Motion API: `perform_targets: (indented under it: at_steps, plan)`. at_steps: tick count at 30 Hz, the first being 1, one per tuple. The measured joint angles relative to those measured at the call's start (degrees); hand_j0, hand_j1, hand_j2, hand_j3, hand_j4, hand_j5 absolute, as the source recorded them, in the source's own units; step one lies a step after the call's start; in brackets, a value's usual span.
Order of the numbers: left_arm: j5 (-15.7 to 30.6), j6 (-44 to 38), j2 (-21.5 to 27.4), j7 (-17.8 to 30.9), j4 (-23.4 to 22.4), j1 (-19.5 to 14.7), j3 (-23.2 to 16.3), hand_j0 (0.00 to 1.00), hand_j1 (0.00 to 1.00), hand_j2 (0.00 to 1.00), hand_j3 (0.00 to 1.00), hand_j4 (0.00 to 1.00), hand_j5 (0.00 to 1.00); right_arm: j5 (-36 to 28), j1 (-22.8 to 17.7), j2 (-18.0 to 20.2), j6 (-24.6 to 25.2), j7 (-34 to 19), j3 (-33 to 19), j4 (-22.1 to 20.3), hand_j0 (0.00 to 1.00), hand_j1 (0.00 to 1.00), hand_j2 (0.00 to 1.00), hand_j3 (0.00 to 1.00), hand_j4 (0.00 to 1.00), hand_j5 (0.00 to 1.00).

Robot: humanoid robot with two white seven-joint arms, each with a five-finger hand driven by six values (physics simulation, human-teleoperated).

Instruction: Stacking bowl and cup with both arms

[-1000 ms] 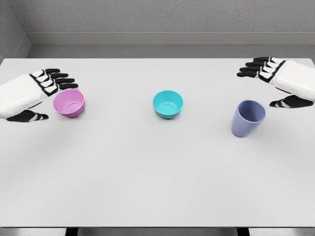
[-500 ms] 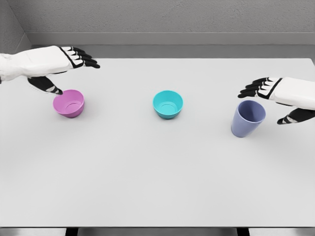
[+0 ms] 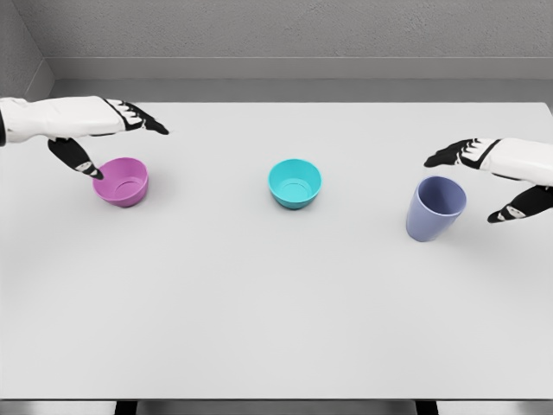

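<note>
I see three vessels standing apart on the white surface (image 3: 276, 303): a pink bowl (image 3: 121, 181) at left, a teal bowl (image 3: 295, 183) in the middle, a periwinkle cup (image 3: 435, 208) at right. My left hand (image 3: 99, 130) hovers over the pink bowl, fingers spread, thumb pointing at its rim. My right hand (image 3: 492, 173) is spread just beside the cup, grasping nothing.

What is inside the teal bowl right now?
Nothing shows inside the teal bowl: its bare bottom is in view. The near inner wall is hidden by the rim. The pink bowl and the purple cup stand apart on the table, unstacked.
</note>
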State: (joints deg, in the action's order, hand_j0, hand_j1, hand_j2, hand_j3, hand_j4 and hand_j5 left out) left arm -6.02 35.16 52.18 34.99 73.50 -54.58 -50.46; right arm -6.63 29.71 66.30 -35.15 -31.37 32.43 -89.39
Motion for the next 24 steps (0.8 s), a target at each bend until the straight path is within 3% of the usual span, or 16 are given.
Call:
perform_targets:
  at_steps: [8, 10, 13, 17, 24]
  plan:
    - [-0.17, 0.0, 0.64, 0.03, -0.47, 0.35, -1.7, 1.0, 1.0, 1.0, 1.0, 1.0, 1.0, -1.78, 3.16, -2.18, 0.02, -2.96, 0.35, 1.48, 1.0, 1.0, 1.0, 1.0, 1.0, 1.0]
    - [-0.34, 0.0, 0.93, 0.03, -0.59, 0.44, -2.3, 1.0, 1.0, 1.0, 1.0, 1.0, 1.0, -1.91, 6.42, -2.87, 0.06, -3.29, 2.0, 2.88, 1.0, 1.0, 1.0, 1.0, 1.0, 1.0]
    - [-1.51, 0.0, 1.16, 0.03, -1.84, 0.44, -2.99, 1.0, 1.0, 1.0, 1.0, 1.0, 1.0, -1.89, 6.77, -3.47, 0.0, -3.52, 4.26, 4.63, 1.0, 1.0, 1.0, 1.0, 1.0, 1.0]
    - [-2.17, 0.0, 1.27, 0.04, -2.78, 0.87, -3.36, 1.0, 1.0, 1.0, 1.0, 1.0, 1.0, -3.08, 10.81, -3.57, 0.03, -3.61, 7.86, 6.97, 1.0, 1.0, 1.0, 1.0, 1.0, 1.0]
    - [-2.38, 0.0, 0.93, 0.03, -3.08, 1.58, -3.67, 1.0, 1.0, 1.0, 1.0, 1.0, 1.0, -4.73, 13.01, -3.47, 0.0, -3.65, 13.14, 8.88, 1.0, 1.0, 1.0, 1.0, 1.0, 1.0]
